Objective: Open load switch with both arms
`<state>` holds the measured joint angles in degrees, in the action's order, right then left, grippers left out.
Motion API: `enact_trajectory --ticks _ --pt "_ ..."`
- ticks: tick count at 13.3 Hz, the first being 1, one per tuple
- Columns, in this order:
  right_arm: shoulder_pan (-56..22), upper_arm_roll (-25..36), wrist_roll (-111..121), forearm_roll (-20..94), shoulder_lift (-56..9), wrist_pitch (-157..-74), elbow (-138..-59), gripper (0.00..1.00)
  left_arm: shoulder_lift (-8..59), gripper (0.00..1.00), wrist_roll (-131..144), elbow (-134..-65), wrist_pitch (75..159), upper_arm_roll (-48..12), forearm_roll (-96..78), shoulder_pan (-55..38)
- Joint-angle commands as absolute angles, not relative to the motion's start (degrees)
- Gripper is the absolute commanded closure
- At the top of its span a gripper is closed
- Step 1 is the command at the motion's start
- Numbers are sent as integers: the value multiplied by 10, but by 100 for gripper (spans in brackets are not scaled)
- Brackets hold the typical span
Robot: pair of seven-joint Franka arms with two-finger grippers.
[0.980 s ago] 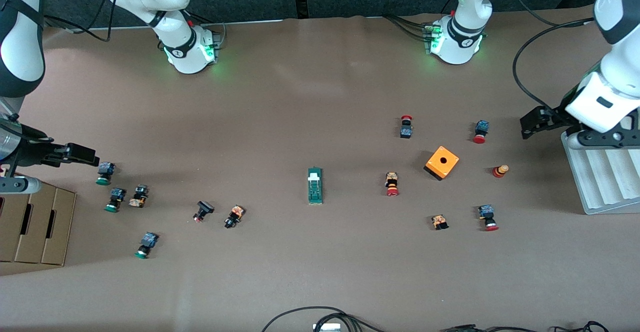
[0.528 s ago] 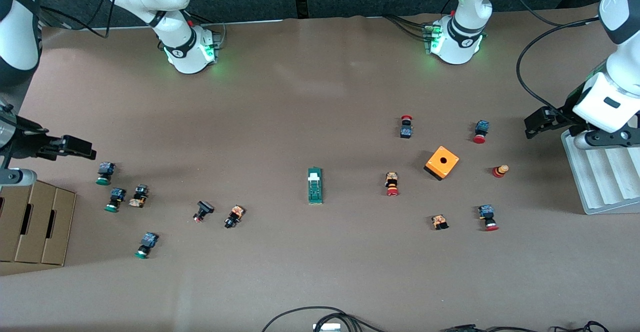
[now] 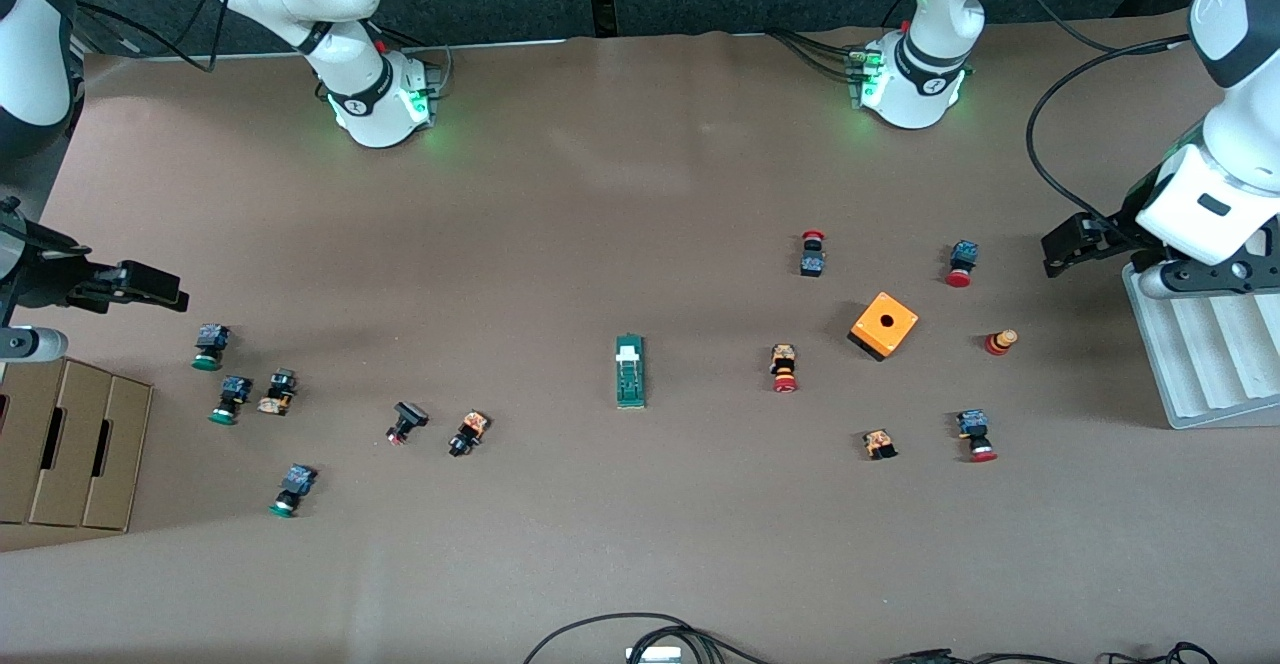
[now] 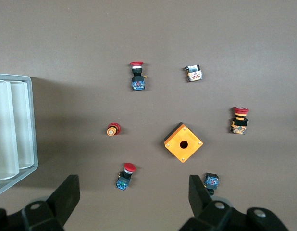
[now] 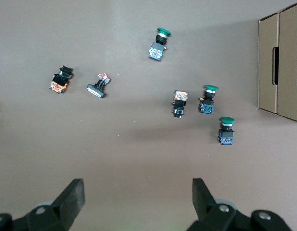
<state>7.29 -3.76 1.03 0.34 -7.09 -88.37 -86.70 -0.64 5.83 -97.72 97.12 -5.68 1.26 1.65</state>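
The pale grey ridged plastic tray (image 3: 1205, 364) at the left arm's end of the table and the brown cardboard box (image 3: 70, 444) at the right arm's end show nothing inside. The slim dark-green load switch (image 3: 630, 372) with a white tab lies flat mid-table, well apart from the orange cube with 1 hole (image 3: 884, 325). The left gripper (image 3: 1062, 246) hangs with fingers apart over the table beside the tray. The right gripper (image 3: 150, 286) hangs with fingers apart over the table near the box.
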Motion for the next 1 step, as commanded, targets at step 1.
enact_trajectory --ticks 1 --pt "76 -40 12 3 -62 -877 -875 0 -17 0 69 -980 972 -57 11 15"
